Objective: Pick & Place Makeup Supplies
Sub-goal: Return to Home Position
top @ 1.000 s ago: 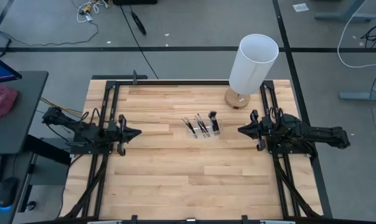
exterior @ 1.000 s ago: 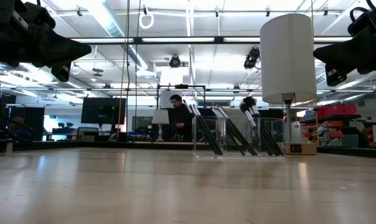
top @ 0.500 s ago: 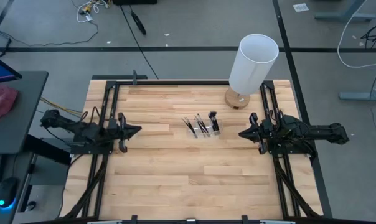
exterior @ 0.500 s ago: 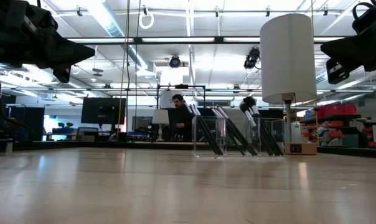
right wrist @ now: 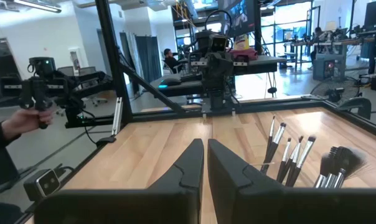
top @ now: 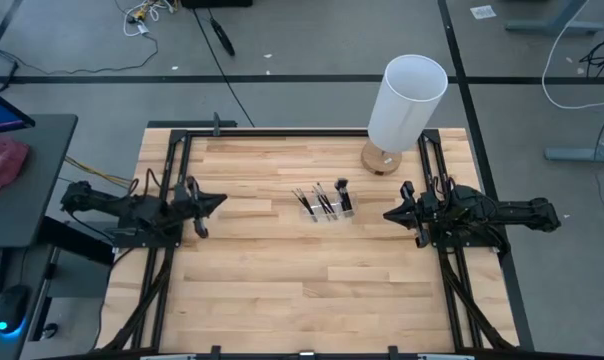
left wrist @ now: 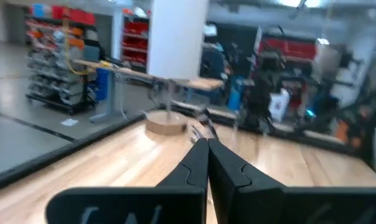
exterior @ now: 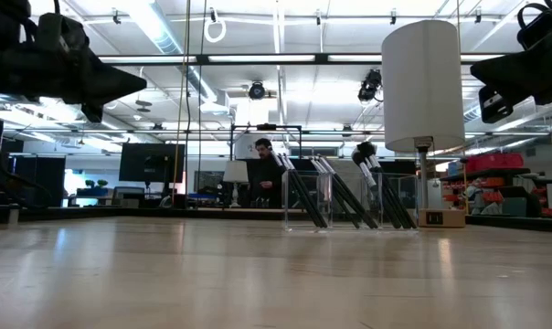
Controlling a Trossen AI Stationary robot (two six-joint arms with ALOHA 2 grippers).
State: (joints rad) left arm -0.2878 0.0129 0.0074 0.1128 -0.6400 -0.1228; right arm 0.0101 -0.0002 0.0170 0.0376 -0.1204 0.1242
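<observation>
About a dozen slim, dark-handled makeup brushes (top: pixel 325 199) with black or pale bristle tips stand leaning in a small clear plastic holder (top: pixel 304 214) near the middle of the light wooden worktop (top: pixel 282 285), slightly toward its far edge. In the low view the brushes (exterior: pixel 342 194) slant together inside the holder, bristles up. A tall white cylinder lamp (top: pixel 410 95) on a round wooden base stands beyond them at the far right corner of the worktop, well apart from the holder. The left gripper (top: pixel 216 201) hovers above the left side of the worktop, pointing toward the centre, and its own wrist view shows the two dark fingers (left wrist: pixel 197 163) pressed together with nothing between them. The right gripper (top: pixel 389 211) hovers over the right side, facing the holder, and its fingers (right wrist: pixel 191 163) are likewise drawn together and empty, with the brushes (right wrist: pixel 286 159) beyond them. Both grippers are well apart from the brushes. A person (exterior: pixel 262 174) sits in the room behind the worktop.
</observation>
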